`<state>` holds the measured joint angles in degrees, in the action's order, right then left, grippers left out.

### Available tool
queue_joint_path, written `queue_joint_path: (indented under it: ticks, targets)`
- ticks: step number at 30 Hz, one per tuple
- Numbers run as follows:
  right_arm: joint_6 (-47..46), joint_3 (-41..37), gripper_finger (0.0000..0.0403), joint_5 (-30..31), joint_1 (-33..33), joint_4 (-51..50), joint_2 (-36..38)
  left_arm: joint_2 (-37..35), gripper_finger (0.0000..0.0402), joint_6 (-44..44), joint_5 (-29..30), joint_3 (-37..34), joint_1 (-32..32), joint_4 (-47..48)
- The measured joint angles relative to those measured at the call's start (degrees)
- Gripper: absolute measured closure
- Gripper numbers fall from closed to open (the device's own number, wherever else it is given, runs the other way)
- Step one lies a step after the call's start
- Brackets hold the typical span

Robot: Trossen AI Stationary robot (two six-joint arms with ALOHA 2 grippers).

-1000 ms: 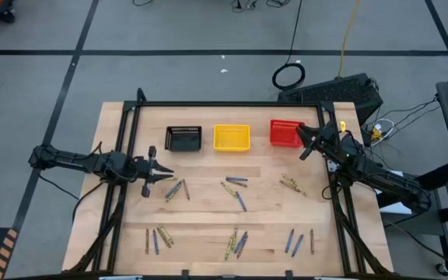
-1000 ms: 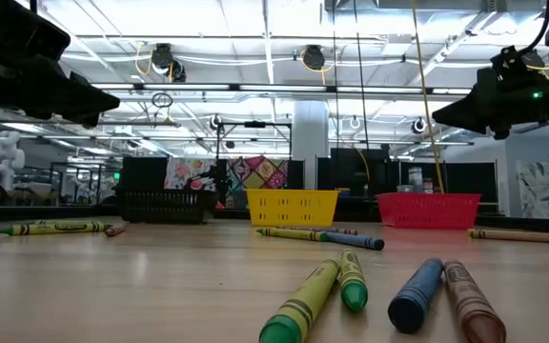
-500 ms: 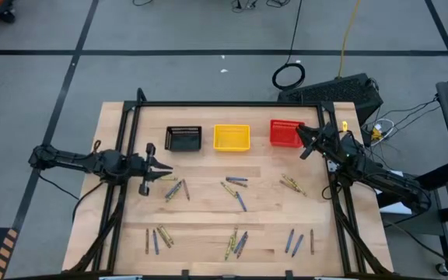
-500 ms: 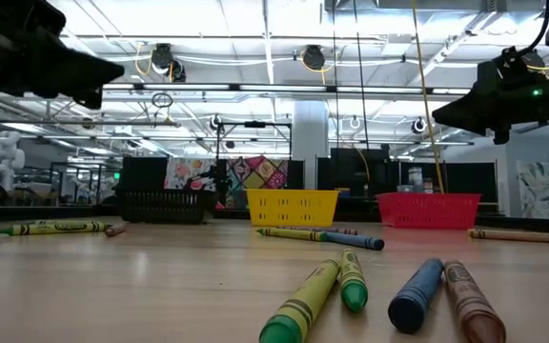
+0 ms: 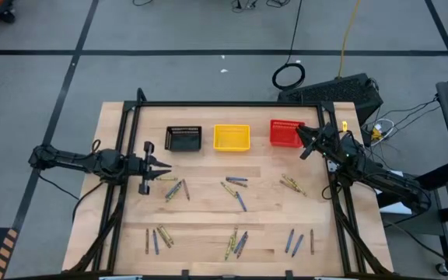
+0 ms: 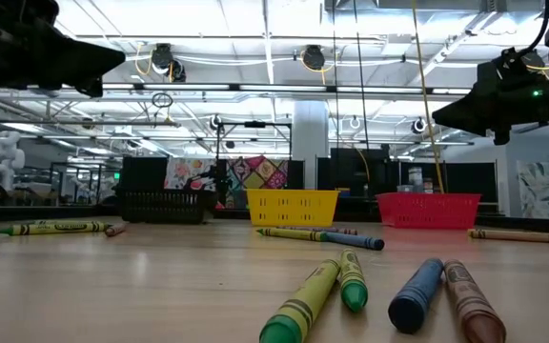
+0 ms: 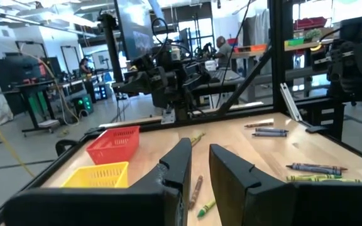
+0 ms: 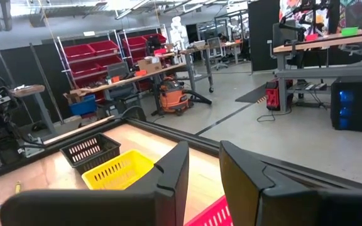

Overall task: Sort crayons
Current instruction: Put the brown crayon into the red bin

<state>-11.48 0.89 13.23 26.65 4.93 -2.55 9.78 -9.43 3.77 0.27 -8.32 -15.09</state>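
Crayons lie flat on the wooden table in several small clusters: left middle (image 5: 176,189), centre (image 5: 236,187), right middle (image 5: 292,184), and three along the near edge (image 5: 236,243). My left gripper (image 5: 168,169) hovers high above the table's left side, level, pointing toward the right edge. It is empty, with a narrow gap between its fingers (image 7: 200,145). My right gripper (image 5: 302,141) hovers at the red basket's right end (image 5: 285,133). It is empty too, also with a narrow gap (image 8: 204,147).
A black basket (image 5: 183,138), a yellow basket (image 5: 232,138) and the red basket stand in a row at the far side. A black frame (image 5: 232,104) borders the table. In the low view, crayons (image 6: 336,286) lie close to the near edge.
My left gripper has risen a little and holds nothing. The crayons have stayed in place.
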Motion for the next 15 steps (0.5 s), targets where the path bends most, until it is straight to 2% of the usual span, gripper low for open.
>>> queue_joint_path:
  ticks: [5, 9, 13, 15]
  targets:
    - [0.1, -0.01, 0.0325, 0.04, 0.0, 0.01, 0.0, 0.0, 0.0338, -0.25, 0.04, 0.0, 0.0, -0.12]
    - [0.12, 0.0, 0.0325, 0.07, 0.0, 0.32, 0.0, 0.02, 0.0338, -1.24, -0.12, 0.0, 0.0, -3.6]
    - [0.14, 0.0, 0.0325, 0.1, 0.0, 0.44, 0.0, 0.0, 0.0338, -0.36, -2.82, 0.0, 0.03, -6.82]
    - [0.14, 0.0, 0.0325, 0.11, 0.0, 0.44, 0.0, 0.0, 0.0338, -0.81, -1.8, 0.0, 0.04, -6.79]
